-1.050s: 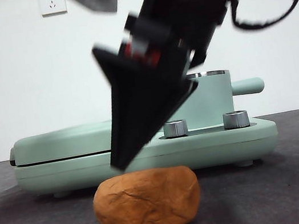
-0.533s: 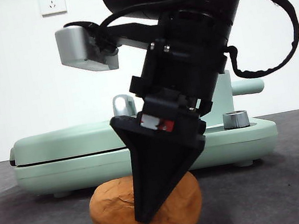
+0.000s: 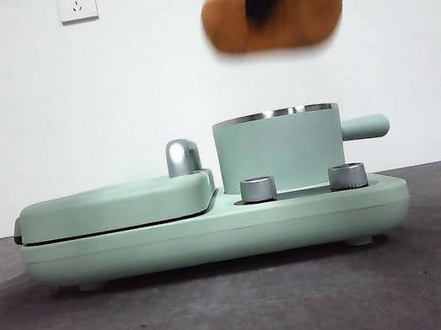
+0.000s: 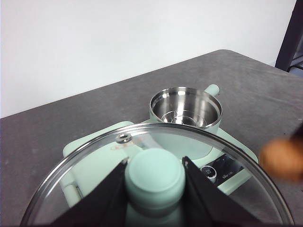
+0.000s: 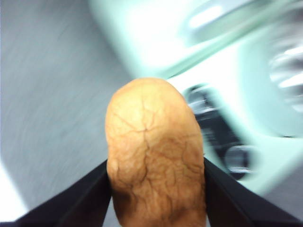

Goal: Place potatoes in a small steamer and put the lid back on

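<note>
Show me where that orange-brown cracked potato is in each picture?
Front view: orange-brown cracked potato high up, above the mint-green steamer pot.
Left wrist view: blurred orange lump at the edge, beside the pot.
Right wrist view: fills the centre, clamped in the right gripper.
Shared landmark: the pot.

Both grippers are matte black throughout. The left gripper (image 4: pixel 155 189) shows two flat, wedge-shaped jaws with straight edges that widen toward the wrist. The right gripper (image 5: pixel 156 189) shows two similar broad black jaws with smooth plain faces. No cables, screws or markings are visible.
</note>
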